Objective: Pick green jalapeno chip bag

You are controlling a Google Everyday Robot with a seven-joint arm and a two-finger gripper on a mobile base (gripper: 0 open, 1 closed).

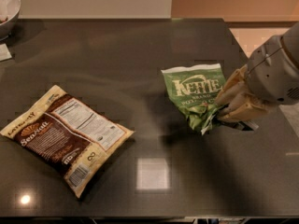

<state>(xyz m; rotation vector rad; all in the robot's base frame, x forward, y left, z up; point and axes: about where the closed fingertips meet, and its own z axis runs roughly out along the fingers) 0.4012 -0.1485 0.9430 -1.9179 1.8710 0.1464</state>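
Note:
The green jalapeno chip bag (194,90), crinkly green with white "KETTLE BRAND" lettering, hangs tilted above the dark table at the right. My gripper (222,113) comes in from the right edge. Its tan fingers (233,94) are shut on the bag's crumpled lower right corner. The bag's top edge points up and to the left, and it casts a shadow on the table below.
A larger cream-and-brown bag (65,134) lies flat at the front left of the dark table (117,45). A white bowl (7,10) and a scrap of white paper (3,52) sit at the far left. The small black packet is hidden behind the raised bag.

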